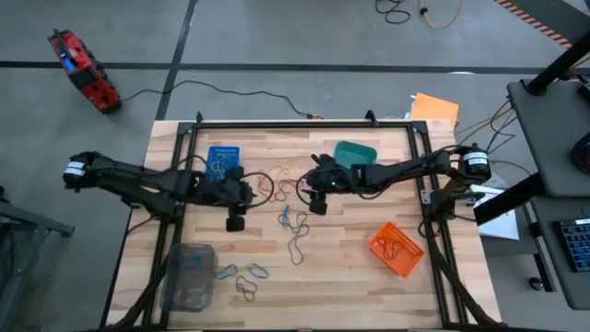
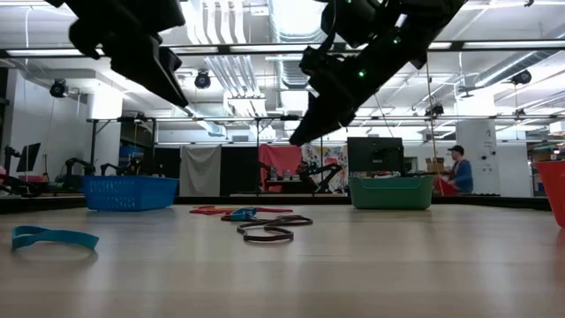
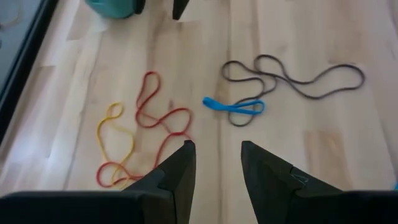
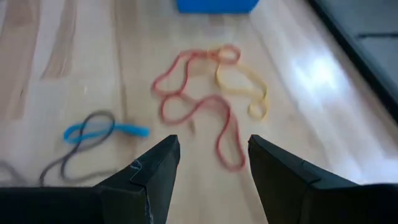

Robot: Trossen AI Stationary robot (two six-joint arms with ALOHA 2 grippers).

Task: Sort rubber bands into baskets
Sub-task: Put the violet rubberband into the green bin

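My left gripper (image 3: 217, 155) hangs open above the table with nothing between its fingers. Ahead of it lie a red rubber band (image 3: 158, 118), a yellow one (image 3: 115, 134), a blue one (image 3: 233, 106) and a long dark one (image 3: 292, 74). My right gripper (image 4: 213, 149) is also open and holds nothing. It faces the same red band (image 4: 199, 102) and yellow band (image 4: 242, 87) from the other side. In the high view these bands (image 1: 275, 184) lie flat between my left gripper (image 1: 249, 192) and my right gripper (image 1: 312, 183). Both grippers are well above the wood in the low view.
A blue basket (image 1: 222, 159) stands at the far left and a teal one (image 1: 355, 155) at the far right. An orange one (image 1: 398, 249) is near right, a clear-grey one (image 1: 189, 275) near left. More blue and dark bands (image 1: 247, 275) lie beside the clear-grey basket.
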